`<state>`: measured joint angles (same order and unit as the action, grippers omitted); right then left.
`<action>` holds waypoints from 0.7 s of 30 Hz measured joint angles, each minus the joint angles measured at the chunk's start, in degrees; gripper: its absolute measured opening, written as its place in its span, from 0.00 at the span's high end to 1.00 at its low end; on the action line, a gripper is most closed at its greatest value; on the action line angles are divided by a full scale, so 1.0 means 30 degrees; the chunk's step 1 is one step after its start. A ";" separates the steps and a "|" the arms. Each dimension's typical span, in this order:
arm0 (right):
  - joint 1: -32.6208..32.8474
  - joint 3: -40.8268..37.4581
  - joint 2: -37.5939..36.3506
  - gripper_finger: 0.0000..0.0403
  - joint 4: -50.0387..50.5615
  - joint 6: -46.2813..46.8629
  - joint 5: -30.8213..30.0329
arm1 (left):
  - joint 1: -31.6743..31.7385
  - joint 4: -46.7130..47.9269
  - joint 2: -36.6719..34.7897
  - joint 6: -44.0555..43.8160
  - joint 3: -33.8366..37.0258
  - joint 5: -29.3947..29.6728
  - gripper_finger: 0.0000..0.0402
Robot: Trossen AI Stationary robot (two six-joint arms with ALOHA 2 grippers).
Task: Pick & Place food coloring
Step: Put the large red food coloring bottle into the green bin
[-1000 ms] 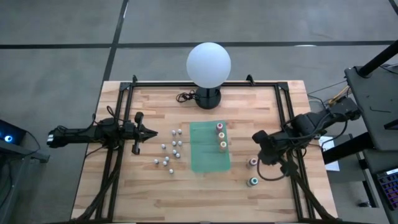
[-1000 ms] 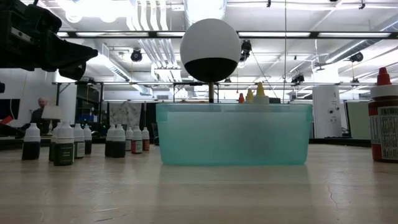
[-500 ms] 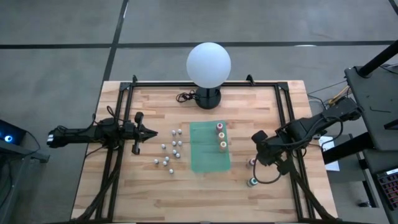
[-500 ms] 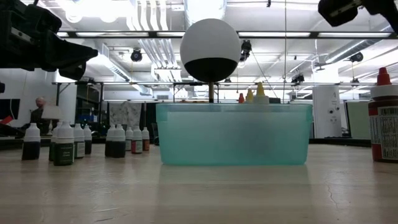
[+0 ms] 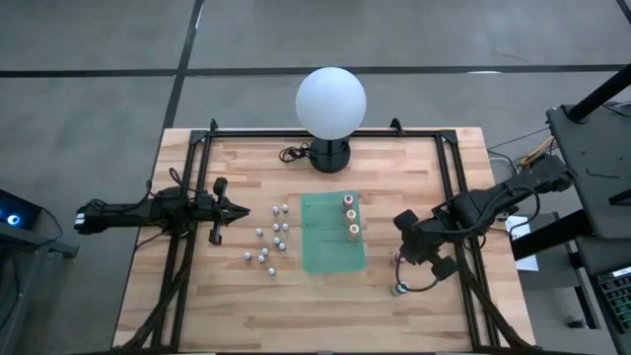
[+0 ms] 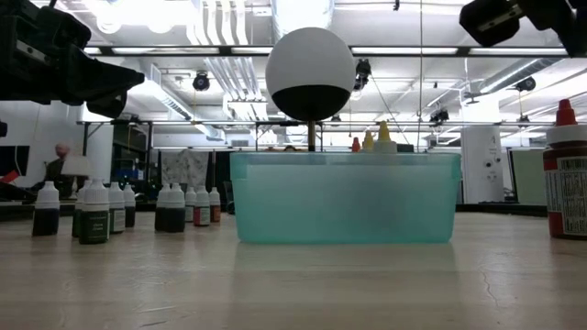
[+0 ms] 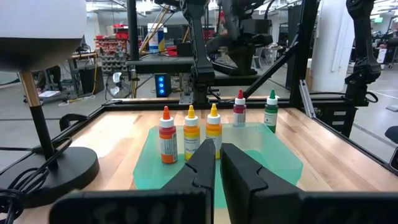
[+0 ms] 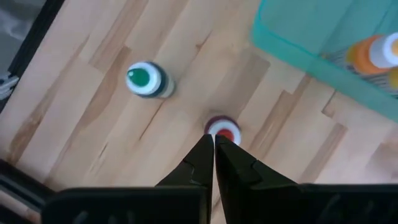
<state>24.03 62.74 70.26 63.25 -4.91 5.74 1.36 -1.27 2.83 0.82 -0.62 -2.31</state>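
R end effector (image 8: 214,144) moved over red-cap bottle (image 8: 222,129) (closed) | L idle

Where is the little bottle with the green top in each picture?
High view: the green-topped bottle stands on bare wood, right of the teal bin.
Low view: not in it.
Left wrist view: beyond the bin, at the end of the bottle row.
Right wrist view: on bare wood, near the red-topped bottle.
Shared landmark: the teal bin.

No legible text, labels or numbers anywhere.
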 joint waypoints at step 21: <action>-0.0909 0.0043 0.0911 0.98 0.0321 0.0240 0.0089 | -0.0003 -0.0003 0.0000 0.0003 0.0000 0.0000 1.00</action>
<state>21.30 62.87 72.99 64.21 -4.19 6.00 1.35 -1.28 2.83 0.83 -0.62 -2.31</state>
